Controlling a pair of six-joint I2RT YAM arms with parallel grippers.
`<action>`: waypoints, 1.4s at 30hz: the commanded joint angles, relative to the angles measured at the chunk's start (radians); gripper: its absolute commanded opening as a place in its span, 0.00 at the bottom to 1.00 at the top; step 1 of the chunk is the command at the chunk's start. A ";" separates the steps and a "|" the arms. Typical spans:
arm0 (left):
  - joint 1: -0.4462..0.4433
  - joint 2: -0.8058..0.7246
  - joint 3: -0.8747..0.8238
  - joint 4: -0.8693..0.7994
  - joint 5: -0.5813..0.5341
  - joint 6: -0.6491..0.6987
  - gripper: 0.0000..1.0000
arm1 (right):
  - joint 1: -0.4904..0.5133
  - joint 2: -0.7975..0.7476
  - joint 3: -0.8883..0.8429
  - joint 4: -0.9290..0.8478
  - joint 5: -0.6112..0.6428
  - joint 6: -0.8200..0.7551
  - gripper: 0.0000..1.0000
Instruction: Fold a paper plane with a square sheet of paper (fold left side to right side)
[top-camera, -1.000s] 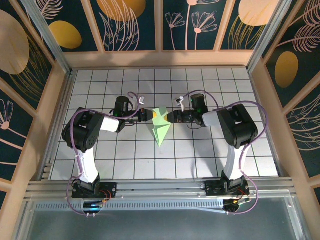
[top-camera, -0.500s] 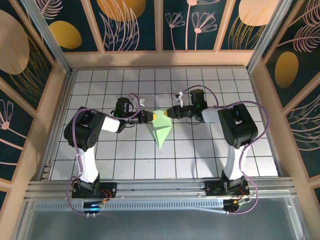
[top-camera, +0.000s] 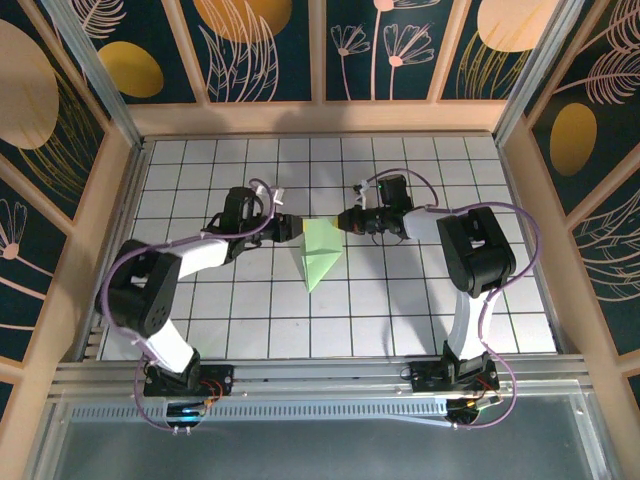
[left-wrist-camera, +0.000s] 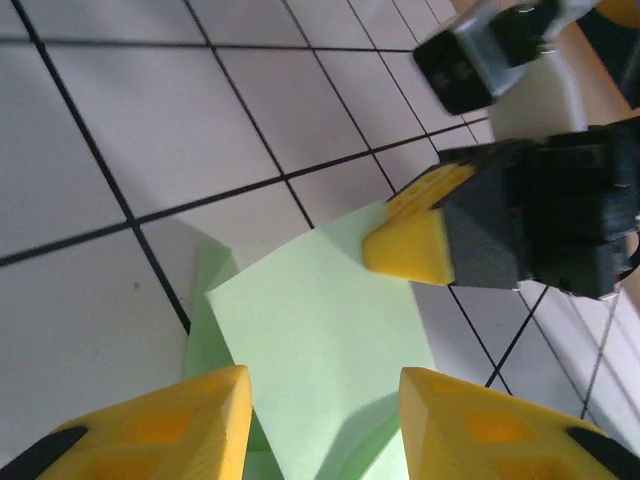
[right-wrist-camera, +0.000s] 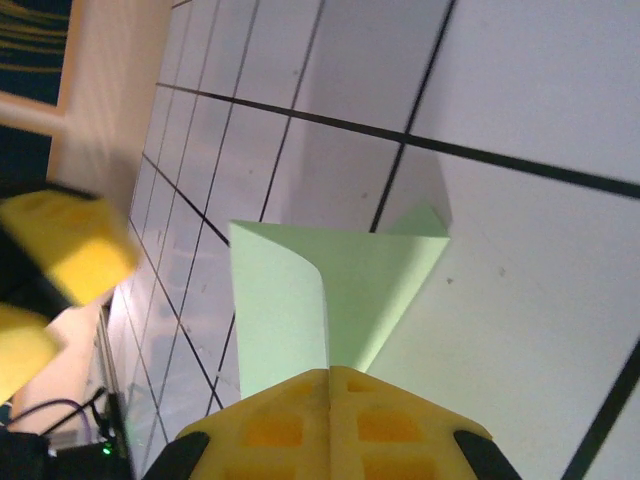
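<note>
The left claw (top-camera: 291, 228) is wide open and holds nothing. In the left wrist view, a green flap lies between its two yellow fingers (left-wrist-camera: 160, 425).

The paper plane (top-camera: 320, 258) sits in the middle of the white table (top-camera: 210, 325), between the two claws. It is only half made, and its point faces the near side. Its far edge is lifted up off the tiles.

The right claw (top-camera: 341, 222) is squeezed shut on the far right corner of the paper.

I think the job now is to bring the left side over to the right side. The left claw should close softly on the left edge, lift it a little and carry it across until the edges match. The right claw should hold its corner very still. A hard pull could slide the paper or rip it. After that, the fold needs a flat press.

Half a second ago the left arm's elbow sat closer to the paper. Now it has swung out to the left and nearer, and the left claw reaches in right beside the paper's far left edge. The right claw and the paper have hardly moved.
</note>
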 joint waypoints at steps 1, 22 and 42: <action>-0.112 -0.066 0.050 -0.281 -0.266 0.167 0.43 | -0.007 -0.014 0.038 -0.117 0.021 0.103 0.00; -0.556 0.139 0.258 -0.558 -0.822 0.085 0.51 | -0.009 -0.007 0.065 -0.189 0.076 0.198 0.00; -0.583 0.240 0.273 -0.558 -0.914 0.056 0.52 | -0.006 0.008 0.085 -0.203 0.081 0.208 0.00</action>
